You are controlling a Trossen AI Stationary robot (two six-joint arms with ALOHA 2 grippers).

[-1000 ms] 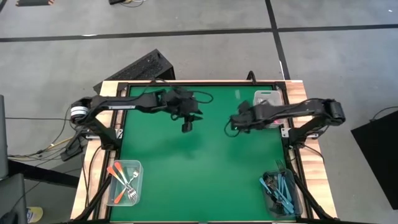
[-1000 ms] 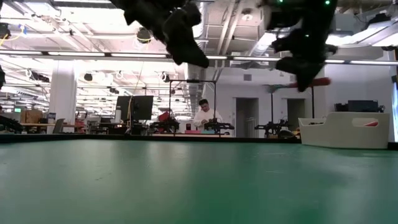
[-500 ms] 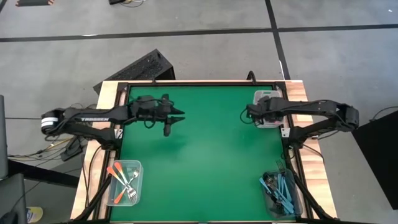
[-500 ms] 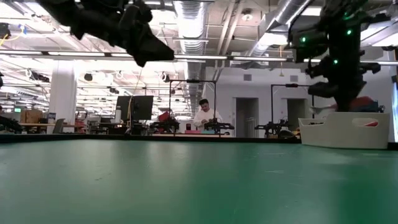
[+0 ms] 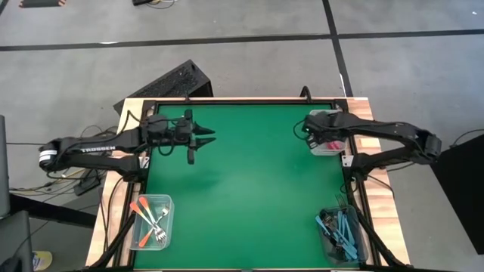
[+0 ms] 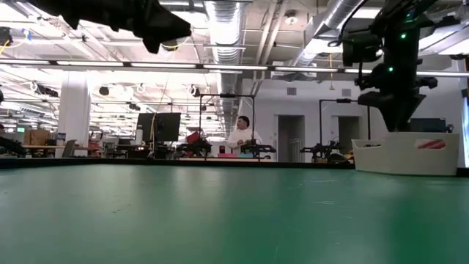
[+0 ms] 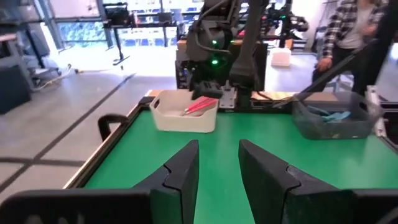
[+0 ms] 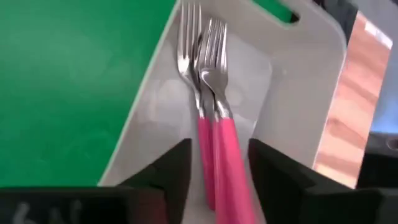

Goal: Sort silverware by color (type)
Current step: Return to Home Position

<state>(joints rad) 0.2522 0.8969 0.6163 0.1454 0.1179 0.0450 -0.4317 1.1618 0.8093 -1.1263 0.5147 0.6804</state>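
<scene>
Three pink-handled forks [image 8: 211, 134] lie partly overlapping on the floor of the white bin [image 8: 298, 93] at the table's far right [image 5: 327, 117]. My right gripper [image 8: 219, 149] hangs open just above them, one finger on either side of the handles, pointing steeply down [image 5: 318, 138]. In the low view a pink handle [image 6: 432, 144] shows through the bin wall. My left gripper [image 5: 203, 142] is open and holds nothing, raised above the table's far left, pointing nearly level toward the bin [image 7: 183, 118].
A clear bin [image 5: 162, 202] with orange-handled forks [image 5: 144, 214] stands at the near left corner. Another bin [image 5: 355, 249] with light-blue-handled forks [image 5: 340, 227] stands at the near right. The green mat [image 5: 249, 181] lies bare between them. A person [image 7: 348, 31] stands beyond the table.
My right gripper has carried a pink-handled fork toward the far right corner, come over the white bin and let it go; the fork now lies in the bin with two others. My left gripper has drawn back toward the table's left edge and tipped up toward level.
</scene>
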